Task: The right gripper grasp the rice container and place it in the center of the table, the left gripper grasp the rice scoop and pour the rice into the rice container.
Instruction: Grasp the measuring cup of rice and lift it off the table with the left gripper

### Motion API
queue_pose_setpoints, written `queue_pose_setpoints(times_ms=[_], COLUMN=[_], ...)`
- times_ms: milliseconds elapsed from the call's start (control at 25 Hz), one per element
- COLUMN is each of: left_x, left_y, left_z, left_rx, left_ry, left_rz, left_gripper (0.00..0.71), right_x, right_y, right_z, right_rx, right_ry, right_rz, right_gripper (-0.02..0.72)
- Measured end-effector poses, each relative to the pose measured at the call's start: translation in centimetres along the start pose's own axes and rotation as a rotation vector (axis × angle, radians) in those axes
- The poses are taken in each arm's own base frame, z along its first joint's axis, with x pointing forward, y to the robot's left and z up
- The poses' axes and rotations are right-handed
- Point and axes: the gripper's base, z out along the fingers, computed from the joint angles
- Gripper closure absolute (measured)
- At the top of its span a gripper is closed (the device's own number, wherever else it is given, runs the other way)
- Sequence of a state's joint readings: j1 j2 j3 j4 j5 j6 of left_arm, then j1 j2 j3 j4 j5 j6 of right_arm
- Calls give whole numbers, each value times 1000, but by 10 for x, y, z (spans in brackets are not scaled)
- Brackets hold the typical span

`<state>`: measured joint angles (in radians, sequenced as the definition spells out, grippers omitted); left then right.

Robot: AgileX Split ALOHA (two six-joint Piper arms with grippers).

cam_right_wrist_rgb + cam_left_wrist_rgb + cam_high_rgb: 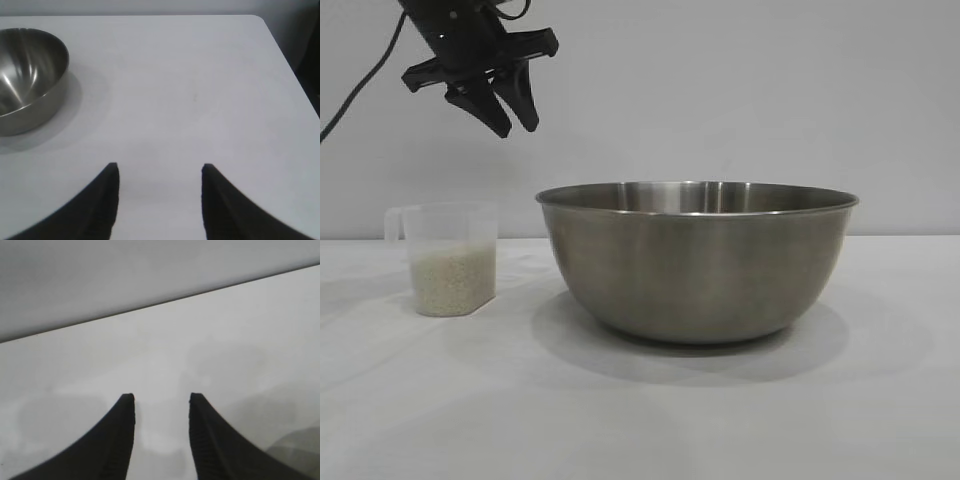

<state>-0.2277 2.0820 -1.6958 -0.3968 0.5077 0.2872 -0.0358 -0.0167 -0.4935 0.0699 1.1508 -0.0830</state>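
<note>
Brushed steel dominates the exterior view: the rice container, a large round mixing bowl with a rolled rim, stands upright on the white tabletop near its middle. To its left, well apart from it, the rice scoop, a small clear plastic measuring cup with a side handle, stands upright and holds rice to roughly half its height. Above the scoop, high off the tabletop, hangs the left gripper, its two black fingers pointing down with only a narrow gap between them, holding nothing.

From the left wrist, the left gripper shows both fingers slightly parted over bare tabletop, nothing between them.

From the right wrist, the right gripper hovers with fingers spread and empty over the tabletop. The rice container sits farther off, apart from this gripper, its inside bare steel.
</note>
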Motion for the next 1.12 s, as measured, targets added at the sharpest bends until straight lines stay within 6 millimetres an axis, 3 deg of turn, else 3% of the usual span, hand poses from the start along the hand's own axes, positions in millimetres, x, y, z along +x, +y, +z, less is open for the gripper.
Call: queue_pose_setpoints(times_ms=[480, 520, 600, 640, 720, 1120], left_x=[-14, -15, -16, -16, -17, -17], left_y=[-3, -3, -3, -3, -3, -42], left_z=[-19, -20, -20, -20, -20, -15], left_rx=[-18, -20, -22, -22, -23, 34], left_ry=[-70, -80, -90, -93, -100, -138], left_rz=[94, 106, 121, 129, 131, 324], left_gripper=[504, 504, 504, 504, 504, 504], right_x=[0, 0, 0, 0, 0, 0], right_y=[0, 0, 0, 0, 0, 0], right_z=[1, 1, 1, 1, 1, 1], right_rx=[0, 0, 0, 0, 0, 0], right_ry=[0, 0, 0, 0, 0, 0], right_rz=[5, 6, 6, 6, 6, 7], right_gripper=[337, 393, 391, 443, 447, 447])
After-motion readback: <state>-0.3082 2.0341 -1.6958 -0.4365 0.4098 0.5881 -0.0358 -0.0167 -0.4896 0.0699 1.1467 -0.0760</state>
